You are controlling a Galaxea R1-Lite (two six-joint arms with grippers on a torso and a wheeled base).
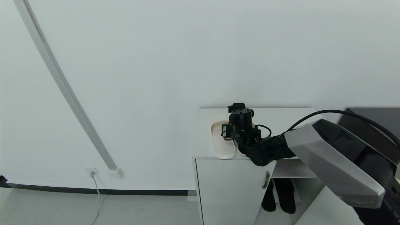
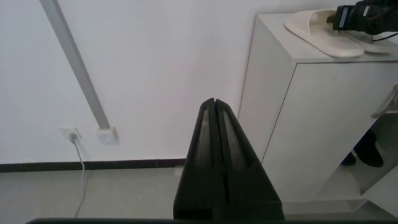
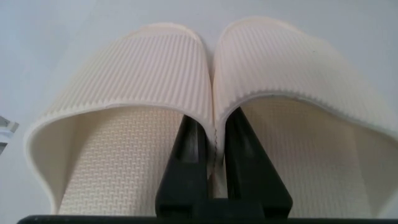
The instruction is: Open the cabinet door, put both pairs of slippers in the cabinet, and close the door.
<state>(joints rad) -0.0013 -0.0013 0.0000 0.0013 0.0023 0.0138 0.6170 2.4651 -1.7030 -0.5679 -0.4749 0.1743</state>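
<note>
The cream slippers (image 1: 222,142) lie side by side on the flat top of a plain white cabinet (image 1: 231,193), toes to the wall and heels near the front edge. They are soft, moulded things, with ribbed uppers and a fine woven-looking pattern pressed into the footbeds. The right gripper (image 3: 214,146) reaches into them nearly level from the heel side. One of its black wedge-shaped fingers (image 3: 183,162) sits in each slipper, and the two touching inner walls are pinched between them, so it is clamped on the pair. The arm's dark wrist covers most of the right-hand slipper in the head view. Below, the left door panel is shut, with a small curved handle (image 1: 266,180) at its inner edge. The right door (image 1: 318,209) stands open, showing a white shelf (image 1: 290,170) and, under it, the black slippers (image 1: 282,193) set toe-in on the lower level. The left gripper (image 2: 214,155) hangs low in the air off the cabinet's left side, its smooth black fingers pressed together on nothing. Behind it the wall is bare white, crossed by a slanting grey trunking (image 1: 62,84) that ends beside a socket (image 1: 91,172). A thin white cable (image 1: 97,193) drops from the socket past a dark skirting strip (image 1: 93,190).
</note>
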